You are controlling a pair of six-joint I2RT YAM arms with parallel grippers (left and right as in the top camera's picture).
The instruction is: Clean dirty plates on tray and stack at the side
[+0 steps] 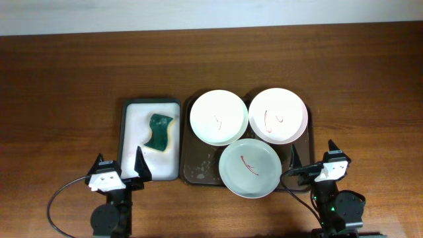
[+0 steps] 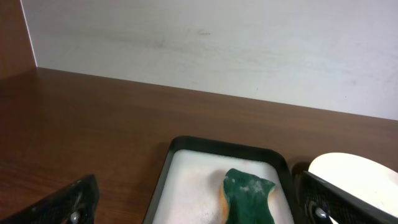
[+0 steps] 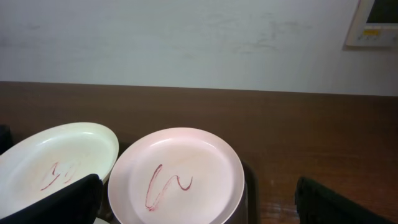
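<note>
Three plates (image 1: 219,117) crowded the dark tray (image 1: 196,168) right of centre in the overhead view. The first step looked to be fetching the green sponge (image 1: 159,131) from the white tray (image 1: 131,112) at left. The left gripper (image 1: 119,158), jaws wide and empty, should descend squarely over it. Each plate bore thin red smears. The right gripper (image 1: 312,149), equally wide, held nothing.

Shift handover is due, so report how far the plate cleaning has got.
Done: nothing; the cream plate, the white plate and the green plate all lie on the dark tray with red smears, none stacked aside. In hand: nothing; left gripper and right gripper are open and empty, the sponge lies on the white tray. Left: wiping and stacking all three.
</note>
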